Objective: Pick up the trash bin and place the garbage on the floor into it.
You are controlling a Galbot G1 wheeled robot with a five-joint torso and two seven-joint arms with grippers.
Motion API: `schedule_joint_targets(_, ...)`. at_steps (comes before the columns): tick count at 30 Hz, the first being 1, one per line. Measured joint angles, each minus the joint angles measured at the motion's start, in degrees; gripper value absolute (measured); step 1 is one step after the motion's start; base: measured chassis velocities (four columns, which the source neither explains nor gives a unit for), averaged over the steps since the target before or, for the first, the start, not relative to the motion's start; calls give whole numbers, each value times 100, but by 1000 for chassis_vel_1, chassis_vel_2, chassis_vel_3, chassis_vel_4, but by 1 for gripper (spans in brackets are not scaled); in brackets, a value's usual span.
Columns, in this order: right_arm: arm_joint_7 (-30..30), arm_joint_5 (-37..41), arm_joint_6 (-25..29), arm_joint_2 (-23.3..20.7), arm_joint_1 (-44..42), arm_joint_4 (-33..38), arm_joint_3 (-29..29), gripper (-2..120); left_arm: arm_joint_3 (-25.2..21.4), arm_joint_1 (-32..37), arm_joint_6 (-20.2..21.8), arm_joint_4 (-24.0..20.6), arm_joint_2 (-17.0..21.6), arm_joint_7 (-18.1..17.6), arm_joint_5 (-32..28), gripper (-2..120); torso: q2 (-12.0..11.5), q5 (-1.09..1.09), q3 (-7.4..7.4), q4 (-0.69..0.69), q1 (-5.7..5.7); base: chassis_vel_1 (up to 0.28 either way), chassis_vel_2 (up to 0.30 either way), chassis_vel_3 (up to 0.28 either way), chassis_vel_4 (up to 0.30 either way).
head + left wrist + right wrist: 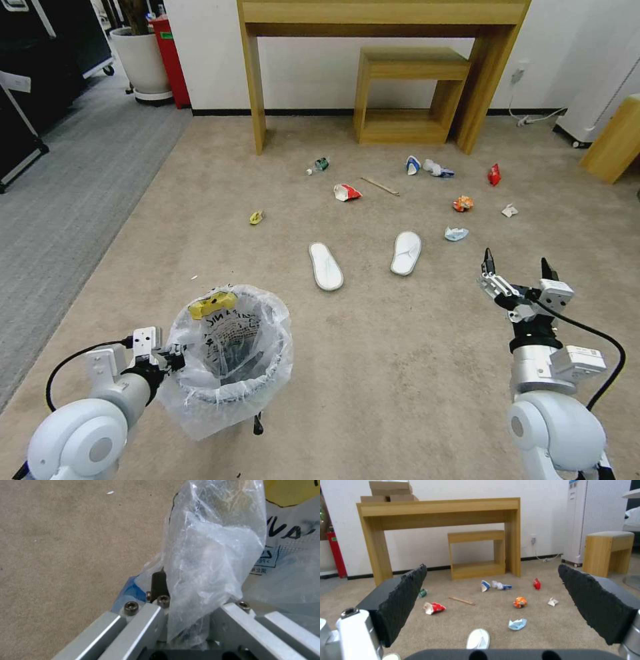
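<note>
Head view, robot facing 12 o'clock. The bin [230, 363], lined with a crinkled clear bag, stands on the beige carpet [373, 360] at about 7 o'clock, close in front of the robot; a yellow patch [212, 303] and lettering are printed on the bag. The left gripper [170, 357] sits at the bin's 9 o'clock edge, touching the rim; in the left wrist view its fingers [159, 582] close on a thin fold of the bag [213, 555], so the jaws stand shut, holding the bag. The right gripper [519, 267] hovers at about 4 o'clock, well apart from the bin, jaws wide and holding nothing; its ribbed black pads [403, 600] frame the litter ahead.

Litter is scattered toward 12 o'clock, all beyond the right gripper: a bottle [319, 165], a red-and-white wrapper [347, 193], a stick [380, 186], a paper cup [413, 165], a red wrapper [494, 175], an orange wrapper [463, 203], a white scrap [509, 211], a pale blue crumpled piece [456, 233] nearest that gripper at its 11 o'clock, and a yellow scrap [257, 217] at the bin's 12 o'clock. Two white slippers [325, 266] lie between bin and litter. A wooden table [380, 27] stands at the wall
</note>
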Motion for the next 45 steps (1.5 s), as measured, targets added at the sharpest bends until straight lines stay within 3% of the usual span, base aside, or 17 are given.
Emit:
schedule_joint_targets(30,-88,72,47,-17,92,-112,-2,100,13,-67,-45,147,52,2,13,1,0,0,0,0,0,-59,60,64,-63)
schedule_joint_targets(45,-119,81,42,-29,124,-166,-20,100,41,-90,-67,189,22,-1,56,1,0,1,0,0,0,-145,150,148,-143)
